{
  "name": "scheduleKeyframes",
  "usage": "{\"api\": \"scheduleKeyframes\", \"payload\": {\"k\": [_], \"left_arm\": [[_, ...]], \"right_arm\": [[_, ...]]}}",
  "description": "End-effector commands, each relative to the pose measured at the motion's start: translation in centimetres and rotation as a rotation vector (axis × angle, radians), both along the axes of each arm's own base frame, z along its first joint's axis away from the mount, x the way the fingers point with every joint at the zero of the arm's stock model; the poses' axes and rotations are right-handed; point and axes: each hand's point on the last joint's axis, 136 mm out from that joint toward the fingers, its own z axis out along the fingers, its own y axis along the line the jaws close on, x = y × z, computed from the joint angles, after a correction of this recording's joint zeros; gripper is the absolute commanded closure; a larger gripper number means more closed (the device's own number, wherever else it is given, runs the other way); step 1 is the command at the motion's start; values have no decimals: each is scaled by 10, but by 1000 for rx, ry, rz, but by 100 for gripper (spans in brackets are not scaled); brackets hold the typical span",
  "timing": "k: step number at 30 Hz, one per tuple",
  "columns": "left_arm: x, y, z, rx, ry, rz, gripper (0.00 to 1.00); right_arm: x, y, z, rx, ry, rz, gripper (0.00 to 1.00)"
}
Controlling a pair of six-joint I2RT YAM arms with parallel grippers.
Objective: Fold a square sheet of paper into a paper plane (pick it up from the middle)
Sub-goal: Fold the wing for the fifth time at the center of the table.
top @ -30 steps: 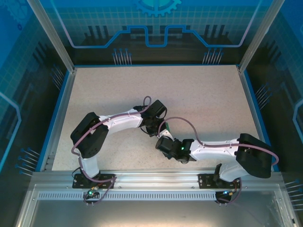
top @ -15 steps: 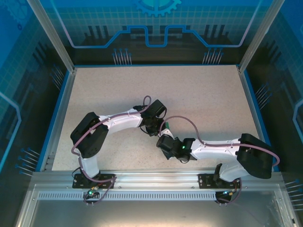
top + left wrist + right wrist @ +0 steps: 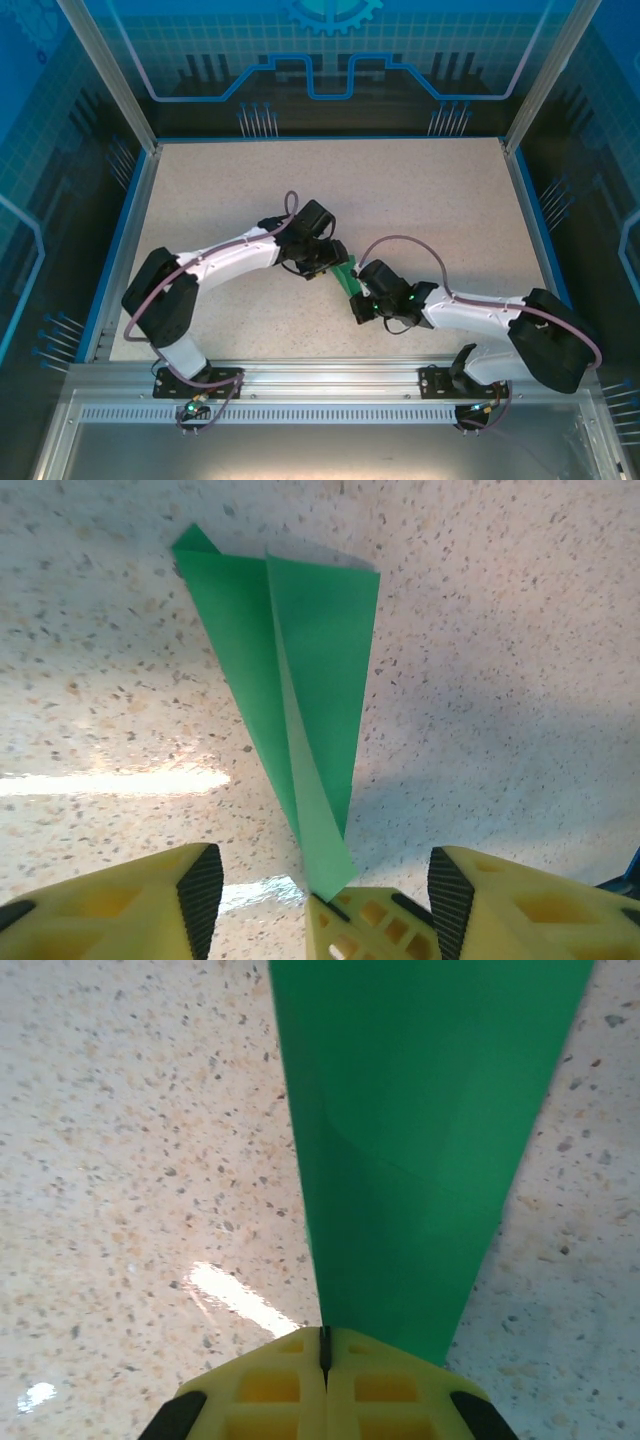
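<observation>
Right gripper (image 3: 324, 1345) is pinched tight on the narrow tip of the paper plane (image 3: 420, 1160). Its yellow jaws meet flush and the green paper widens away from them above the speckled table (image 3: 430, 200). Left gripper (image 3: 322, 880) is spread wide and holds nothing. Its jaws stand either side of the right gripper's tip, apart from the paper. The plane is a slim layered dart with its centre crease visible. From above it sits between the two grippers, mid-table and slightly toward the near edge. Can't tell if the wide end touches the table; the shadow under it hints it's slightly raised.
</observation>
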Motion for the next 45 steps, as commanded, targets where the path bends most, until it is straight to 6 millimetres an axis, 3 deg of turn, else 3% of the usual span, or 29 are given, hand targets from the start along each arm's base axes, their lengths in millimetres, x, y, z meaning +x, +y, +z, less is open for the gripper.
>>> {"api": "scheduleKeyframes", "payload": {"k": [1, 7, 16, 21, 34, 43, 45], "left_arm": [[-4, 10, 2, 12, -29, -1, 38], [-10, 1, 10, -82, -87, -40, 45], [-16, -24, 6, -199, -111, -91, 52], [-17, -33, 0, -254, -116, -112, 53], [-6, -42, -20, -234, -153, -170, 53], [-7, -35, 6, -243, -258, -202, 48], [-8, -28, 3, -214, -267, -193, 47]], "right_arm": [[-4, 17, 18, 188, 52, 42, 100], [-1, 20, 29, 330, 120, 54, 100], [4, 27, 11, 420, 251, 38, 100], [8, 32, 11, 479, 277, 50, 100], [12, 24, -8, 506, 370, 6, 100], [15, 15, -17, 498, 393, -43, 100], [16, 14, -19, 499, 399, -53, 100]]}}
